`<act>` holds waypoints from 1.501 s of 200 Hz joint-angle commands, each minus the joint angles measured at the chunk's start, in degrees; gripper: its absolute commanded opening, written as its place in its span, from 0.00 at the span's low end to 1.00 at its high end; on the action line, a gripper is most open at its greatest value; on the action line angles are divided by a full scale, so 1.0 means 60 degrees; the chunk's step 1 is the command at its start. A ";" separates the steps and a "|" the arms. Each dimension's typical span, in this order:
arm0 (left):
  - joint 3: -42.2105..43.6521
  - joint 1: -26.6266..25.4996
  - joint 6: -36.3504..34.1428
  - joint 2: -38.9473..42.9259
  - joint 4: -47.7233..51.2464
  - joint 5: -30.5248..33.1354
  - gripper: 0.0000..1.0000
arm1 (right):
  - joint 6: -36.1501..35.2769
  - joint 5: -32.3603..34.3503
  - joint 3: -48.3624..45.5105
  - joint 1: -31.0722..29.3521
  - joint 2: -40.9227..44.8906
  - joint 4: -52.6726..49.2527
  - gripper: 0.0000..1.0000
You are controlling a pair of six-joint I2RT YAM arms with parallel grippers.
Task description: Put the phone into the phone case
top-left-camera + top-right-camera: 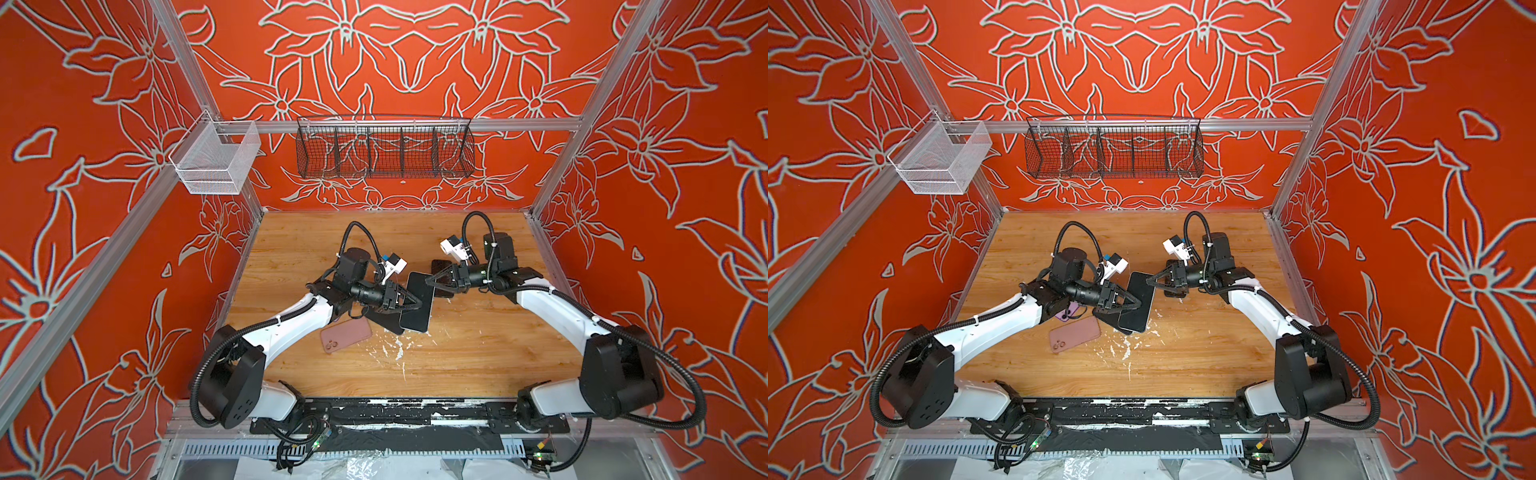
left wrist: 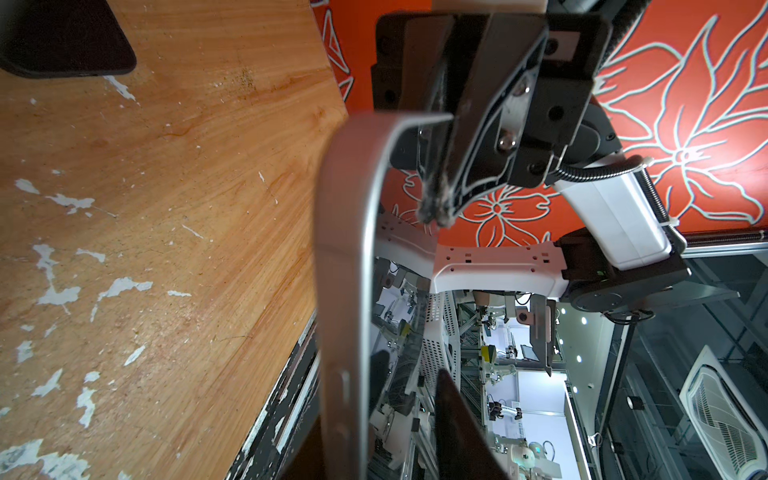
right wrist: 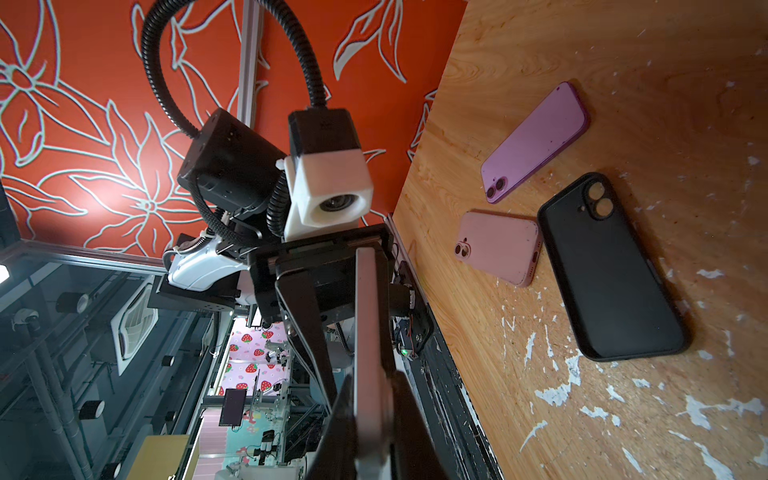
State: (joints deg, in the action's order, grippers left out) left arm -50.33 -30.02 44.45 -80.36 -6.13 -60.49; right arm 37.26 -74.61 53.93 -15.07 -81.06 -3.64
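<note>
Fingers (image 3: pixel 415 432) of right gripper (image 1: pixel 429 282) pinch tight on black-screened silver-edged slab phone (image 1: pixel 415 319), held tilted above wooden table (image 1: pixel 478 357) centre. Left gripper (image 1: pixel 417 306) straddles its opposite edge, grip unclear. On the table beneath lies black rubbery phone case (image 3: pixel 611 270).

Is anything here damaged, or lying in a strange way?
Yes, the wooden table is worn: white chipped patches are scattered over it near the black case. The black strip along its front edge is chipped white too. Nothing else stands out.
</note>
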 commanded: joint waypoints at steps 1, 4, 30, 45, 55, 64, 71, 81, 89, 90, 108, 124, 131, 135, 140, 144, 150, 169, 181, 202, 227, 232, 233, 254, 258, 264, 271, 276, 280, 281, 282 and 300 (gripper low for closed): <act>0.0008 -0.0182 0.0440 0.0291 -0.0879 -0.0355 0.28 | 0.0103 0.0667 -0.0155 0.0168 -0.0214 0.0665 0.00; 0.0016 -0.0182 0.0456 0.0296 -0.0904 -0.0336 0.27 | 0.0111 0.0679 -0.0154 0.0168 -0.0227 0.0676 0.00; 0.0067 -0.0182 0.0590 0.0312 -0.0975 -0.0097 0.21 | 0.0253 0.0827 -0.0184 0.0168 -0.0336 0.0819 0.00; 0.0063 -0.0182 0.0701 0.0283 -0.1083 -0.0030 0.18 | 0.0386 0.0882 -0.0178 0.0175 -0.0387 0.0978 0.00; 0.0096 -0.0184 0.0790 0.0271 -0.1192 0.0018 0.16 | 0.0448 0.0931 -0.0156 0.0192 -0.0416 0.1027 0.00; 0.0101 -0.0182 0.0873 0.0262 -0.1254 0.0067 0.15 | 0.0469 0.0993 -0.0117 0.0201 -0.0443 0.1031 0.00; 0.0096 -0.0182 0.0908 0.0267 -0.1278 0.0116 0.13 | 0.0495 0.1023 -0.0099 0.0230 -0.0468 0.1057 0.00; 0.0098 -0.0182 0.0988 0.0293 -0.1347 0.0206 0.11 | 0.0592 0.1079 -0.0084 0.0267 -0.0516 0.1139 0.10; 0.0104 -0.0182 0.1068 0.0309 -0.1319 0.0379 0.07 | 0.0684 0.1129 -0.0082 0.0298 -0.0544 0.1224 0.19; 0.0101 -0.0182 0.1078 0.0310 -0.1320 0.0404 0.07 | 0.0702 0.1135 -0.0082 0.0299 -0.0548 0.1237 0.20; 0.0107 -0.0186 0.1440 0.0271 -0.1492 0.0873 0.02 | 0.0978 0.1192 -0.0097 0.0420 -0.0608 0.1506 0.33; 0.0104 -0.0182 0.1908 0.0175 -0.1848 0.1322 0.03 | 0.1264 0.1229 -0.0139 0.0508 -0.0564 0.1756 0.42; 0.0097 -0.0182 0.2142 0.0120 -0.2047 0.1501 0.03 | 0.1351 0.1289 -0.0155 0.0530 -0.0480 0.1820 0.45; 0.0100 -0.0178 0.2260 0.0084 -0.2157 0.1615 0.03 | 0.1384 0.1350 -0.0167 0.0546 -0.0414 0.1808 0.47; 0.0078 -0.0168 0.2386 0.0056 -0.2234 0.1772 0.03 | 0.1419 0.1432 -0.0183 0.0580 -0.0313 0.1794 0.49; 0.0052 -0.0171 0.2496 0.0013 -0.2287 0.1904 0.03 | 0.1438 0.1500 -0.0206 0.0602 -0.0223 0.1779 0.51; 0.0027 -0.0168 0.2649 -0.0039 -0.2397 0.2097 0.03 | 0.1512 0.1630 -0.0241 0.0622 -0.0038 0.1778 0.53; -0.0199 -0.0167 0.3099 -0.0223 -0.2521 0.2837 0.04 | 0.1725 0.2380 -0.0395 0.0716 0.0741 0.1465 0.57; -0.0355 -0.0167 0.3380 -0.0327 -0.2511 0.3530 0.05 | 0.1846 0.3276 -0.0563 0.0738 0.1496 0.0983 0.59; -0.0754 -0.0167 0.3864 -0.0556 -0.2405 0.4822 0.07 | 0.2725 0.4776 -0.1393 0.0710 0.3026 0.0991 0.62; -0.1334 -0.0193 0.4343 -0.0936 -0.2377 0.5887 0.05 | 0.4322 0.5971 -0.2869 0.0683 0.4905 0.1647 0.68; -0.1421 -0.0229 0.4445 -0.0976 -0.2362 0.6095 0.05 | 0.4652 0.6121 -0.3106 0.0667 0.5206 0.1778 0.70; -0.1439 -0.0235 0.4466 -0.0991 -0.2362 0.6133 0.05 | 0.4714 0.6151 -0.3176 0.0659 0.5271 0.1800 0.70; -0.1764 -0.0465 0.4631 -0.1156 -0.2170 0.6941 0.05 | 0.6024 0.6968 -0.4346 0.0288 0.6381 0.2578 0.74; -0.1836 -0.0518 0.4633 -0.1173 -0.2138 0.7049 0.05 | 0.6238 0.7159 -0.4548 0.0169 0.6552 0.2690 0.75; -0.1924 -0.0596 0.4633 -0.1223 -0.2108 0.7218 0.05 | 0.6463 0.7442 -0.4780 0.0001 0.6783 0.2801 0.76; -0.2027 -0.0695 0.4647 -0.1264 -0.2054 0.7381 0.05 | 0.6725 0.7790 -0.5032 -0.0221 0.6983 0.3015 0.78; -0.2080 -0.0753 0.4655 -0.1293 -0.2029 0.7498 0.05 | 0.6864 0.8009 -0.5158 -0.0361 0.7105 0.3181 0.79; -0.2133 -0.0804 0.4662 -0.1325 -0.2013 0.7574 0.05 | 0.6943 0.8145 -0.5250 -0.0457 0.7160 0.3277 0.79; -0.2146 -0.0815 0.4662 -0.1334 -0.2011 0.7598 0.05 | 0.6959 0.8188 -0.5266 -0.0481 0.7171 0.3297 0.79; -0.2153 -0.0828 0.4670 -0.1339 -0.2011 0.7609 0.05 | 0.6988 0.8231 -0.5282 -0.0501 0.7191 0.3307 0.80; -0.2407 -0.1047 0.4639 -0.1477 -0.1982 0.7706 0.05 | 0.7433 0.8876 -0.5575 -0.0943 0.7222 0.3917 0.81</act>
State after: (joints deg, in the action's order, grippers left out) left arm -61.69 -34.65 71.42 -88.44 -15.77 -17.96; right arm 73.65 -30.24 22.06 -17.96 -38.79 11.49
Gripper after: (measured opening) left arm 0.074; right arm 0.804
